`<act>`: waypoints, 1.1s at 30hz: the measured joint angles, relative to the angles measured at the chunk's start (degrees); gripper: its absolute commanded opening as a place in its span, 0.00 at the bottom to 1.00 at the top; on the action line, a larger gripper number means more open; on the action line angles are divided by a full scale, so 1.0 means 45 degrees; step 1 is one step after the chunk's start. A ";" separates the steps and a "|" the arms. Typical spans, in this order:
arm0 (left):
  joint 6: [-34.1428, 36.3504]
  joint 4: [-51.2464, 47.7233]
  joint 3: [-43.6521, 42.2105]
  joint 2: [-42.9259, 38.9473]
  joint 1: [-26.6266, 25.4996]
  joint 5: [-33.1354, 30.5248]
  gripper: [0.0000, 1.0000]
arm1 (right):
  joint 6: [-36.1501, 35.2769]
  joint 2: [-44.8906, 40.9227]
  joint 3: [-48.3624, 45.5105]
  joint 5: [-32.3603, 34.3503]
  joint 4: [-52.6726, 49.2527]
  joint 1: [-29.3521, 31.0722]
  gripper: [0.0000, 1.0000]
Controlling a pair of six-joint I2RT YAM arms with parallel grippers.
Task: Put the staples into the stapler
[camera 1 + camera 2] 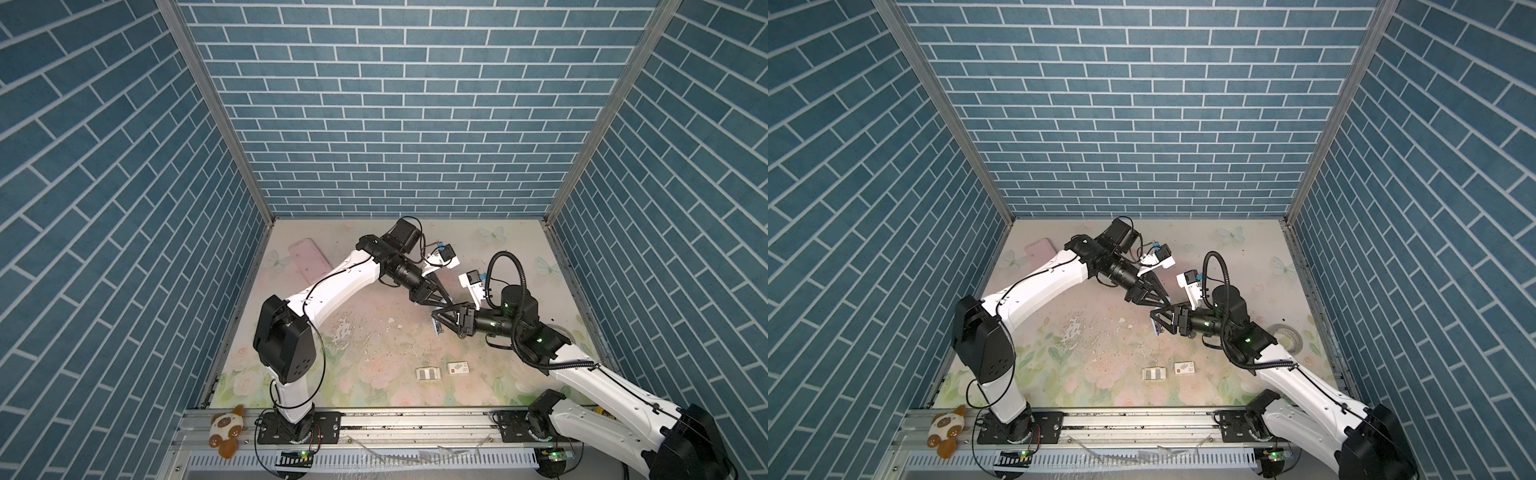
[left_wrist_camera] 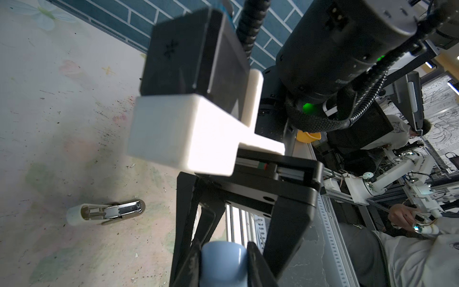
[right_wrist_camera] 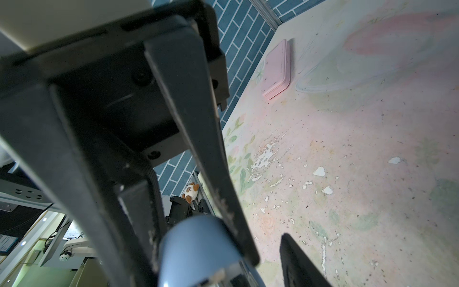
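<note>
Near front, staples — apart from right claw

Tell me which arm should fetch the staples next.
Probably the right. The left gripper is shut on the blue stapler, so it is busy. The staples lie in their tray just in front of the right gripper, whose fingers only straddle the stapler; whether they grip it is unclear.

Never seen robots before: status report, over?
Left claw shut. Right claw around blue stapler, grip unclear. Staples in tray, untouched. White stapler lies on table.
</note>
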 measured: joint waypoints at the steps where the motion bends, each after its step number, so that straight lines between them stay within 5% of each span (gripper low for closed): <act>1: -0.0034 0.0010 0.0000 0.0005 0.0010 0.0039 0.08 | 0.0005 0.0034 0.0000 -0.0015 0.0078 0.0000 0.53; 19: -0.0685 0.0452 -0.0015 -0.0029 0.0146 0.0476 0.13 | -0.0005 0.0243 -0.0107 -0.0209 0.1258 0.0155 0.18; 30: -0.0850 0.0923 -0.0277 -0.0457 0.0155 0.0092 0.55 | 0.0107 0.0287 -0.0117 0.0131 0.1093 0.0155 0.14; 33: -0.0923 0.0908 -0.0291 -0.0680 0.0185 -0.0321 0.58 | 0.0126 0.0291 -0.0117 0.0369 0.0879 0.0141 0.14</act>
